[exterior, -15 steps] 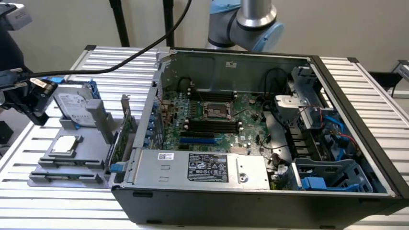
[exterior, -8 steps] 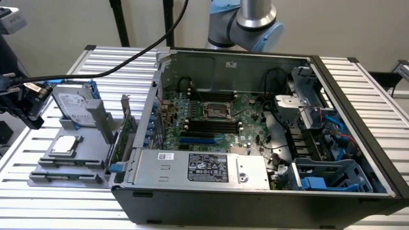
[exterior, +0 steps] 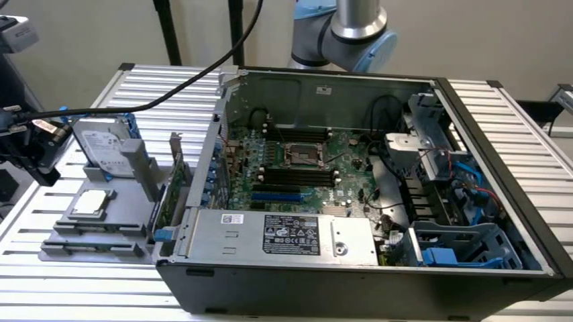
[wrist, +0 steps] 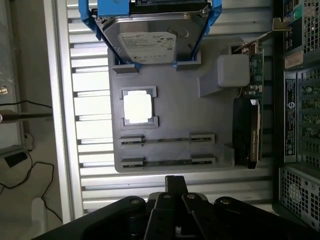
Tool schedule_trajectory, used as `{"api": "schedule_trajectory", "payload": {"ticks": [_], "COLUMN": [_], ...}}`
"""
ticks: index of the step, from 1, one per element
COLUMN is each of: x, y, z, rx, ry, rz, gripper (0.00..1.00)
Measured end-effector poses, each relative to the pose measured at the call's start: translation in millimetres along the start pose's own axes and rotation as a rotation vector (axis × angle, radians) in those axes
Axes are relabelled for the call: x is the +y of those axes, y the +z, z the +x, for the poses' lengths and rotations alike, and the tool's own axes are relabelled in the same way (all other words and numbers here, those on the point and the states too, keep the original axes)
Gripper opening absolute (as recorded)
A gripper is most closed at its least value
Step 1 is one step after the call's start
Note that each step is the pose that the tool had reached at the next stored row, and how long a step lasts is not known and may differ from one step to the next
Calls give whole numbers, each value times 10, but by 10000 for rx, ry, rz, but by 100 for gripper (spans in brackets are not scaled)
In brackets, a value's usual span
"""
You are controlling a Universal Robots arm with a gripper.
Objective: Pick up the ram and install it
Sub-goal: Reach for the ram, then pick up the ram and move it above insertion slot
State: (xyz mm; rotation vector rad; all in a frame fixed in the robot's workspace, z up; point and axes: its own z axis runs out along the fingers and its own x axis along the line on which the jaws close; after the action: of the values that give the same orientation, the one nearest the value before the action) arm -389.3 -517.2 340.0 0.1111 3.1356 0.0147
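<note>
Black claw (wrist: 176,184): hangs over the slatted desk (wrist: 95,100) at the near edge of the grey tray (wrist: 175,115), jaws drawn together with nothing between them.

Just beyond it, the ram (wrist: 167,161) shows as a thin strip seen edge-on, standing between a pair of grey brackets at the tray's near end. A second like strip (wrist: 167,141) stands in the row behind. Judgement: the brackets hold each stick on edge so that its upper edge can be pinched from above. Neither is touched; pickup is not yet made.

Farther along the tray, a square processor (wrist: 137,107) sits in a corner frame. A hard drive (wrist: 150,42) leans in a blue carrier at the far end. A card (wrist: 247,130) stands upright along the right side.

To the right, the computer case (exterior: 358,282) lies on its side with the panel off, so the black memory slots (exterior: 296,178) face up. No stick is seen seated in them.
</note>
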Motion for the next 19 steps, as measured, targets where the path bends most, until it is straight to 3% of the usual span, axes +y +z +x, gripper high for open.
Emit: {"api": "schedule_trajectory", "payload": {"ticks": [19], "x": [0], "y": [0], "z": [0], "rx": [0], "ry": [-40], "rz": [0], "gripper": [11]}}
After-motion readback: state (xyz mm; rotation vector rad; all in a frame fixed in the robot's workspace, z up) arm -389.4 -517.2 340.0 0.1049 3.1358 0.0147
